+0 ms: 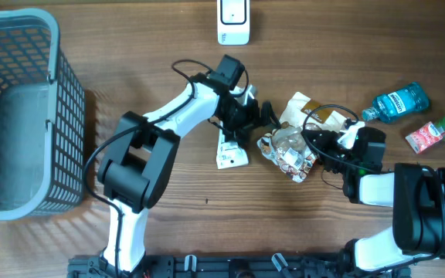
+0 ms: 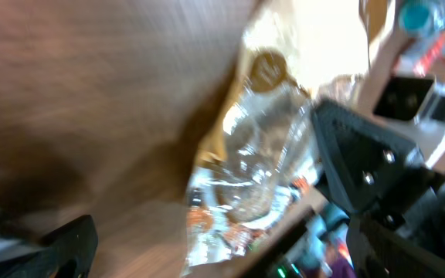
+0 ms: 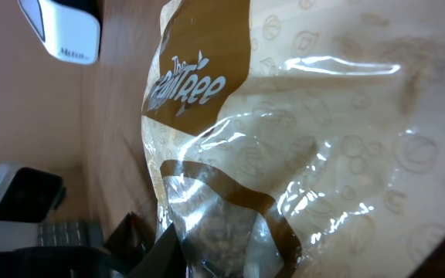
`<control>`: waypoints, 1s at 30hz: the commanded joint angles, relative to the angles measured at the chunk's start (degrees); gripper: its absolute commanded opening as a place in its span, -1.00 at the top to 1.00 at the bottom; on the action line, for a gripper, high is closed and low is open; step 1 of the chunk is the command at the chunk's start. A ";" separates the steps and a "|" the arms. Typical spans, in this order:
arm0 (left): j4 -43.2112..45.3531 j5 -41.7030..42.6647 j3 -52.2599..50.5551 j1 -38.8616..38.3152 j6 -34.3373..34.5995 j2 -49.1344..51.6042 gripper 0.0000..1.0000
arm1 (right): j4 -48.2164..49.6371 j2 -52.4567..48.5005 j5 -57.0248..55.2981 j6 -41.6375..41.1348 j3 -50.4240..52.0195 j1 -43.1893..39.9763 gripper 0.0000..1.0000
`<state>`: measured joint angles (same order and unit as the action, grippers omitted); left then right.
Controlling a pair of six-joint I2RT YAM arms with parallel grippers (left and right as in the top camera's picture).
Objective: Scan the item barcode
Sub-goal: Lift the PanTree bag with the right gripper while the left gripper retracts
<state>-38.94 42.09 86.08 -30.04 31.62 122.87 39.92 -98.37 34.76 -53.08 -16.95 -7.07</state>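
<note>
While right fingers [image 3: 167, 253] clamp the snack bag [image 1: 288, 147] on the wooden table [image 1: 130, 62], left fingers [image 2: 369, 177] stand apart.

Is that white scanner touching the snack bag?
Apart. The overhead view shows a clear stretch of bare tabletop between the scanner and the bag.

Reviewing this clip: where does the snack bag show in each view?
Overhead: bag lies just right of centre on the wood.
Left wrist: bag is at centre, running from top to bottom, blurred.
Right wrist: bag fills most of the picture, with its logo at upper left.
Shared landmark: the white scanner is at the overhead's top edge and at the right wrist's top left. It is not in the left wrist view.
</note>
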 commanded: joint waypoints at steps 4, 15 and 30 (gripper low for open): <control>-0.11 -10.97 7.32 0.70 -1.33 -9.35 -1.00 | -1.38 1.38 1.42 -1.36 1.03 -1.49 0.65; -1.81 -13.68 8.81 2.82 -1.33 -12.68 -1.00 | 1.44 16.98 3.37 -11.93 -0.11 -1.49 0.64; -7.06 -18.21 8.81 15.47 -2.91 -12.68 -1.00 | 0.98 37.29 3.76 -23.56 -2.38 -1.46 0.73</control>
<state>-44.73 25.28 94.59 -16.71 30.65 110.48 40.71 -64.58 37.50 -72.97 -17.02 -8.10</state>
